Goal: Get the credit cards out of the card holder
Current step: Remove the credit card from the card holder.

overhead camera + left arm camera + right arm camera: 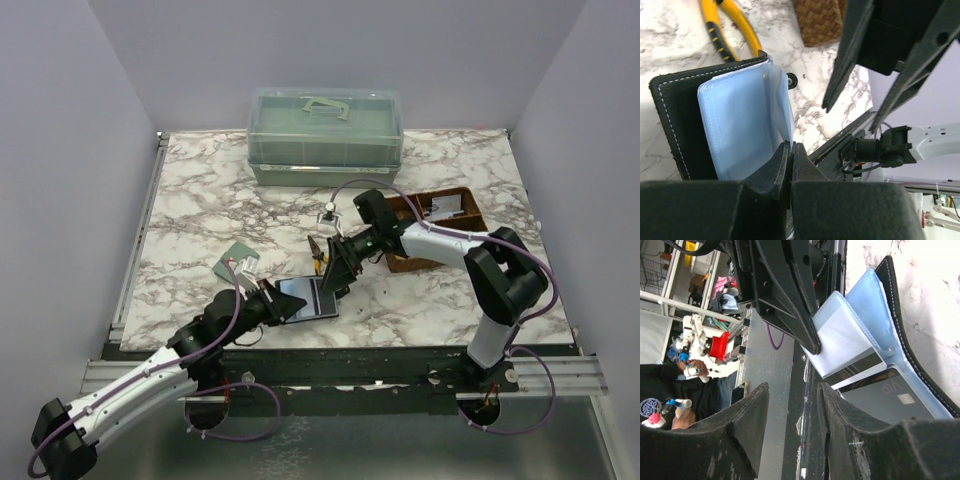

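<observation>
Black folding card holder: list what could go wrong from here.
The shut left pincer seems to pinch only the blue-grey plastic sleeves of the black folding card holder, so pulling could drag or tear them. The open right pincer hangs close to the left one by the grey card; the two could collide. The yellow-handled pliers beside the holder might get knocked.

Top view: bright, even overhead light on the marble table (200,200), with faint, short shadows beneath both arms; sharp from near edge to far edge. Left wrist view: soft and out of focus on the left gripper (791,147) in the near foreground, crisp on the card holder (670,125), gentle sheen on its blue plastic sleeves (740,125). Right wrist view: blurred on the right gripper (792,390), washed out on the marble at right, pale glare across the sleeves.
</observation>
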Motion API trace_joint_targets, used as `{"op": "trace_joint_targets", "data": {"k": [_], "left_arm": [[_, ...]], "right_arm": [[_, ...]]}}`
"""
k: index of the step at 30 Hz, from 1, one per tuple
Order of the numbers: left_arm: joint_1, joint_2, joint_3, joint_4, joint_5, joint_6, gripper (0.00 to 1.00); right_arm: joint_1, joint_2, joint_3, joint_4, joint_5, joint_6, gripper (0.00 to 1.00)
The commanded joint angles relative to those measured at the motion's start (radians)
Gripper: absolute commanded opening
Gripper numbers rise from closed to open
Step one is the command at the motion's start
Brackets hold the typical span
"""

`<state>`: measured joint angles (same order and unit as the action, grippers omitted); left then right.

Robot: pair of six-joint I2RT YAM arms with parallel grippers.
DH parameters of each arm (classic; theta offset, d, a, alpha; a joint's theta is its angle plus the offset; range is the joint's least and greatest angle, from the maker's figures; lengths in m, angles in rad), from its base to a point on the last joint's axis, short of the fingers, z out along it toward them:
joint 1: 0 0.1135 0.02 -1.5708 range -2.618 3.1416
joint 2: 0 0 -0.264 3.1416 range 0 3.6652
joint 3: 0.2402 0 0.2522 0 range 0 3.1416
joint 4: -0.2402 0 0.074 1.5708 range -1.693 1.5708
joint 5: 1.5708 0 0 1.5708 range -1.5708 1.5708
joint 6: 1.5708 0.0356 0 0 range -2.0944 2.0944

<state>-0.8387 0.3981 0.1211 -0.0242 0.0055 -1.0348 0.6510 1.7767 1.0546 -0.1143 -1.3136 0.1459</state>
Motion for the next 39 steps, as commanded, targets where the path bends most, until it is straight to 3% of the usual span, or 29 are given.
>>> {"op": "trace_joint_targets", "data": {"k": [1,13,22,39], "left_arm": [[0.003,0.019,-0.011,0.229,-0.015,0.02,0.0],[0.002,0.043,-0.037,0.417,-0.009,0.016,0.0],[0.002,0.127,-0.041,0.519,-0.007,0.012,0.0],[-0.002,0.319,-0.009,0.703,0.057,0.0,0.0]], "right_arm": [[-0.031,0.008,-0.012,0.016,-0.021,0.025,0.49],[-0.067,0.007,-0.042,0.103,-0.063,0.108,0.48],[-0.067,-0.028,-0.113,0.403,-0.185,0.329,0.47],[-0.067,-0.003,-0.082,0.385,-0.106,0.387,0.45]]}}
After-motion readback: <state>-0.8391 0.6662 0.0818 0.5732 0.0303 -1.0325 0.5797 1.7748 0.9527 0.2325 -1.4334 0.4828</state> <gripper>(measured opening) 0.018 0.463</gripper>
